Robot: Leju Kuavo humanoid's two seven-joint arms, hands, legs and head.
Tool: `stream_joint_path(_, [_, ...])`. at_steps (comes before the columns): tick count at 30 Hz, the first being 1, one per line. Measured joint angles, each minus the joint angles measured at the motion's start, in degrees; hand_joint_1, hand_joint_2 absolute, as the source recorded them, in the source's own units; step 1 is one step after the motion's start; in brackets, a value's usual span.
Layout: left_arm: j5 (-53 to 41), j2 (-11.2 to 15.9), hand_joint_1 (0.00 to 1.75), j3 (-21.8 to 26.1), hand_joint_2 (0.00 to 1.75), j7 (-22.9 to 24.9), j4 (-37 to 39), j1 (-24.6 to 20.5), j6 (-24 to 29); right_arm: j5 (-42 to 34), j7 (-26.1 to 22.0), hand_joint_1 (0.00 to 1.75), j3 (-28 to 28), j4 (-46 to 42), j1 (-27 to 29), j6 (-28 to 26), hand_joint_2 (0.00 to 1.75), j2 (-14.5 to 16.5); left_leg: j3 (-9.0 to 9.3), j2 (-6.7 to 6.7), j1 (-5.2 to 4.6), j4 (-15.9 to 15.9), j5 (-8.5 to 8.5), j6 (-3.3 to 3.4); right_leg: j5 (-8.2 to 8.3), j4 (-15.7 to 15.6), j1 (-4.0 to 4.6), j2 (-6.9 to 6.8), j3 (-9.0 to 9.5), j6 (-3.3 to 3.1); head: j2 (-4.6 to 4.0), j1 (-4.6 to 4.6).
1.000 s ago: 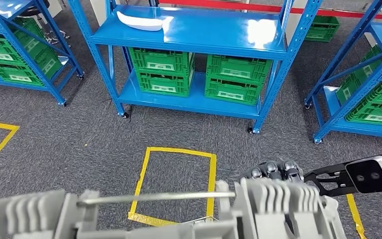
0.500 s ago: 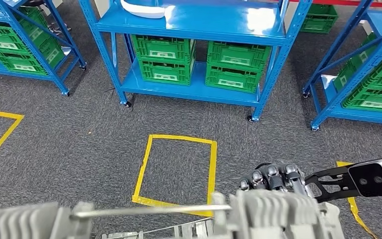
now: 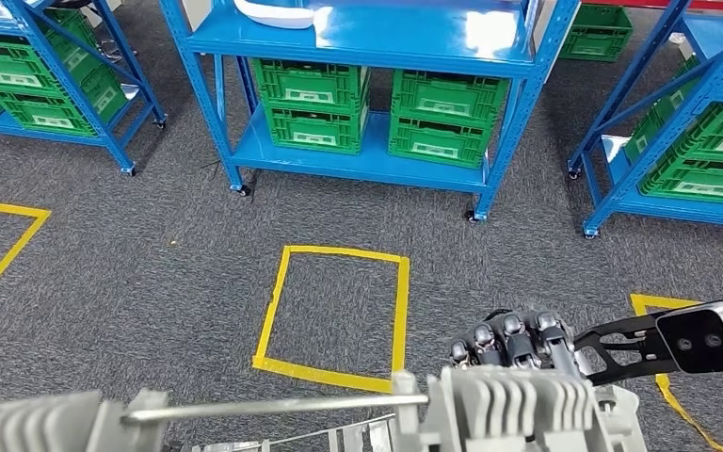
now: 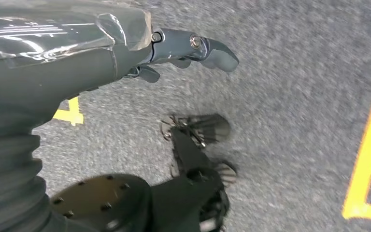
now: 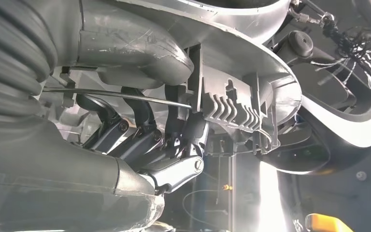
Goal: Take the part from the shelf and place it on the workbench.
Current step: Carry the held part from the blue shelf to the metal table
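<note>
A: Left side first. Left hand (image 4: 188, 48) hangs over the grey carpet (image 4: 290, 96). Fingers loose and apart, nothing in them.

B: And the part?

A: Taking it to be the big grey ribbed piece with a metal rod, held in the right hand at the robot's front. Frame edge cuts it off. The robot is well apart from the blue shelf, with carpet and a yellow taped square (image 3: 278, 301) between.

B: How would it handle?

A: Judging only: a grey, ribbed moulded shell, long and gently curved. Probably light and stiff, likely slippery under hard fingers (a thin lip might flex or crack if squeezed). Green crates (image 3: 315, 108) sit on the lower deck and do not touch it.

B: Right side?

A: Right hand (image 3: 508, 341) is near, low in front of the body, fingers (image 5: 140, 140) curled in. They sit tight against the grey ribbed part (image 3: 508, 405), with a thin metal rod (image 3: 273, 407) running left from it.

B: Tabletop?

A: Nothing to note on it here.
</note>
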Motion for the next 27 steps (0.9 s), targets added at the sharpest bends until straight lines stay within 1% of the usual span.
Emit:
stream_joint_path(1, [0.0,0.02,0.0,0.07,1.75,0.01,-0.01,0.06,0.01,0.0,-0.01,1.75,-0.02,-0.02,0.02,0.03,1.75,0.02,-0.15,0.11,0.0,-0.3,0.3,0.47,-0.03,0.18,-0.1,0.0,-0.27,0.29,0.0,0.0])
stream_joint_path(2, [0.0,0.04,0.0,0.15,1.75,0.01,-0.04,0.08,0.02,0.01,-0.01,1.75,-0.03,-0.03,0.0,0.08,1.75,0.03,-0.31,0.21,0.0,-0.67,0.68,1.05,-0.58,0.84,-0.14,0.01,-0.74,0.38,0.0,0.04])
stream_joint_path(3, [0.0,0.03,0.0,0.22,1.75,0.01,-0.09,0.05,0.02,0.01,-0.01,1.75,-0.06,-0.04,-0.03,0.14,1.75,0.02,-0.56,0.31,0.03,-1.02,1.14,1.67,-1.82,2.57,-0.13,0.02,-1.62,0.24,0.0,0.08])
stream_joint_path(4, [0.0,0.02,0.0,0.28,1.75,0.01,-0.13,0.02,0.03,0.01,-0.01,1.75,-0.09,-0.04,-0.04,0.22,1.75,0.02,-0.92,0.39,0.03,-1.21,1.6,2.2,-3.74,5.65,-0.14,0.04,-2.99,-0.07,0.0,0.14])
stream_joint_path(5, [0.0,0.01,0.0,0.32,1.75,0.01,-0.17,0.01,0.03,0.0,-0.01,1.75,-0.12,-0.04,-0.05,0.28,1.75,0.01,-1.44,0.39,-0.13,-1.24,2.0,2.55,-5.82,9.61,-0.11,0.06,-4.62,-0.34,0.0,0.18])
stream_joint_path(6, [0.0,0.0,0.0,0.34,1.75,0.01,-0.18,0.01,0.03,0.0,-0.01,1.75,-0.15,-0.04,-0.04,0.32,1.75,0.01,-2.02,0.4,-0.28,-1.15,2.38,2.76,-7.6,13.65,-0.11,0.08,-6.13,-0.47,0.0,0.19])
stream_joint_path(7, [0.0,-0.01,0.0,0.35,1.75,0.01,-0.18,0.03,0.03,0.01,-0.01,1.75,-0.19,-0.04,-0.03,0.34,1.75,0.0,-2.59,0.41,-0.44,-1.03,2.76,2.86,-8.66,16.38,-0.11,0.08,-6.92,-0.39,0.0,0.21])
stream_joint_path(8, [0.0,-0.03,0.0,0.36,1.75,0.01,-0.18,0.04,0.03,0.01,-0.01,1.75,-0.21,-0.04,-0.04,0.34,1.75,0.0,-3.13,0.41,-0.56,-0.87,3.09,2.9,-8.82,16.9,-0.11,0.08,-6.62,-0.13,0.0,0.2])
stream_joint_path(9, [0.0,-0.06,0.0,0.37,1.75,0.01,-0.18,0.04,0.03,0.02,-0.01,1.75,-0.23,-0.04,-0.08,0.33,1.75,0.01,-3.66,0.4,-0.66,-0.67,3.4,2.88,-8.16,15.02,-0.1,0.08,-5.12,0.21,0.0,0.2])
stream_joint_path(10, [0.0,-0.1,0.0,0.38,1.75,0.02,-0.21,0.05,0.02,0.02,-0.01,1.75,-0.25,-0.04,-0.18,0.32,1.75,0.02,-4.12,0.36,-0.72,-0.43,3.68,2.8,-6.99,11.17,-0.09,0.07,-2.64,0.51,0.0,0.21])
stream_joint_path(11, [-0.01,-0.18,0.0,0.41,1.75,0.02,-0.27,0.05,-0.01,0.03,-0.01,1.75,-0.26,-0.05,-0.36,0.31,1.75,0.04,-4.58,0.33,-0.8,-0.13,3.93,2.66,-5.94,6.66,-0.02,0.06,0.04,0.55,0.0,0.21])
stream_joint_path(12, [-0.02,-0.23,0.0,0.44,1.75,0.03,-0.35,0.05,-0.03,0.04,-0.01,1.75,-0.26,-0.07,-0.53,0.3,1.75,0.05,-5.03,0.3,-0.9,0.2,4.18,2.45,-5.0,3.06,0.1,0.06,2.02,0.36,0.0,0.16])
stream_joint_path(13, [-0.03,-0.27,0.0,0.48,1.75,0.04,-0.43,0.06,-0.06,0.05,-0.01,1.75,-0.27,-0.09,-0.66,0.28,1.75,0.07,-5.43,0.3,-0.94,0.47,4.48,2.15,-4.42,0.87,0.28,0.07,3.12,-0.01,0.0,0.15])
stream_joint_path(14, [-0.05,-0.31,0.0,0.51,1.75,0.06,-0.48,0.08,-0.08,0.05,-0.01,1.75,-0.29,-0.11,-0.73,0.28,1.75,0.08,-5.74,0.32,-0.94,0.63,4.82,1.83,-4.13,0.13,0.47,0.09,3.31,-0.52,0.0,0.13])
stream_joint_path(15, [-0.07,-0.32,0.0,0.54,1.75,0.09,-0.49,0.13,-0.09,0.05,-0.01,1.75,-0.31,-0.11,-0.74,0.27,1.75,0.09,-5.94,0.31,-0.94,0.67,5.22,1.48,-3.67,0.24,0.58,0.11,2.98,-0.95,0.0,0.11])
stream_joint_path(16, [-0.08,-0.31,0.0,0.56,1.75,0.12,-0.49,0.19,-0.11,0.06,-0.01,1.75,-0.32,-0.11,-0.78,0.24,1.75,0.11,-6.15,0.31,-0.82,0.74,5.35,1.14,-3.2,0.25,0.47,0.08,2.73,-1.32,0.0,0.16])
stream_joint_path(17, [-0.09,-0.3,0.0,0.57,1.75,0.15,-0.51,0.27,-0.13,0.07,-0.01,1.75,-0.32,-0.11,-0.87,0.21,1.75,0.16,-6.51,0.3,-0.72,1.19,4.8,0.79,-2.68,0.18,0.33,0.03,2.46,-1.72,0.0,0.13])
stream_joint_path(18, [-0.09,-0.28,0.0,0.6,1.75,0.17,-0.52,0.34,-0.14,0.07,-0.01,1.75,-0.31,-0.12,-0.96,0.19,1.75,0.25,-7.13,0.28,-0.58,2.58,3.28,0.44,-2.09,0.09,0.17,-0.02,2.08,-2.07,0.0,0.06])
stream_joint_path(19, [-0.09,-0.24,0.0,0.64,1.75,0.19,-0.54,0.38,-0.15,0.07,-0.01,1.75,-0.3,-0.13,-1.04,0.16,1.75,0.37,-8.05,0.27,-0.37,5.11,0.93,0.08,-1.49,0.07,0.05,-0.07,1.61,-2.34,0.0,0.01])
stream_joint_path(21, [-0.09,-0.22,0.0,0.72,1.75,0.19,-0.55,0.41,-0.11,0.08,0.0,1.75,-0.28,-0.15,-1.07,0.16,1.75,0.57,-10.06,0.27,0.04,12.52,-4.28,-0.58,-0.32,0.17,0.14,-0.08,0.27,-2.57,0.0,-0.12])
stream_joint_path(22, [-0.1,-0.21,0.0,0.75,1.75,0.19,-0.56,0.42,-0.1,0.1,0.0,1.75,-0.27,-0.15,-1.07,0.15,1.75,0.62,-10.38,0.27,0.24,15.4,-5.89,-0.81,0.27,0.26,0.17,-0.08,-0.51,-2.53,0.0,-0.12])
stream_joint_path(23, [-0.16,-0.22,0.0,0.77,1.75,0.19,-0.57,0.41,-0.08,0.12,0.01,1.75,-0.26,-0.15,-1.07,0.12,1.75,0.64,-9.75,0.28,0.43,16.44,-6.54,-0.95,0.86,0.35,0.19,-0.07,-1.29,-2.45,0.0,-0.14])
stream_joint_path(24, [-0.28,-0.22,0.0,0.79,1.75,0.2,-0.59,0.4,-0.08,0.14,0.01,1.75,-0.26,-0.17,-1.08,0.07,1.75,0.65,-7.86,0.28,0.6,15.04,-6.23,-1.01,1.42,0.43,0.2,-0.05,-2.04,-2.33,0.0,-0.14])
stream_joint_path(25, [-0.45,-0.23,0.0,0.81,1.75,0.21,-0.65,0.36,-0.08,0.14,0.01,1.75,-0.26,-0.2,-1.11,0.03,1.75,0.67,-4.84,0.28,0.74,11.54,-5.36,-1.0,1.98,0.49,0.19,-0.01,-2.7,-2.17,0.0,-0.14])
stream_joint_path(26, [-0.68,-0.22,0.0,0.84,1.75,0.24,-0.76,0.26,-0.08,0.13,0.02,1.75,-0.27,-0.26,-1.15,-0.01,1.75,0.68,-1.3,0.23,0.82,6.84,-4.65,-0.92,2.53,0.54,0.2,0.02,-3.21,-1.93,0.0,-0.14])
stream_joint_path(27, [-0.85,-0.23,0.0,0.87,1.75,0.29,-0.9,0.12,-0.07,0.11,0.02,1.75,-0.28,-0.35,-1.21,-0.01,1.75,0.69,1.39,0.14,0.71,2.93,-3.92,-0.71,3.09,0.5,0.28,0.02,-3.62,-1.59,0.0,-0.1])
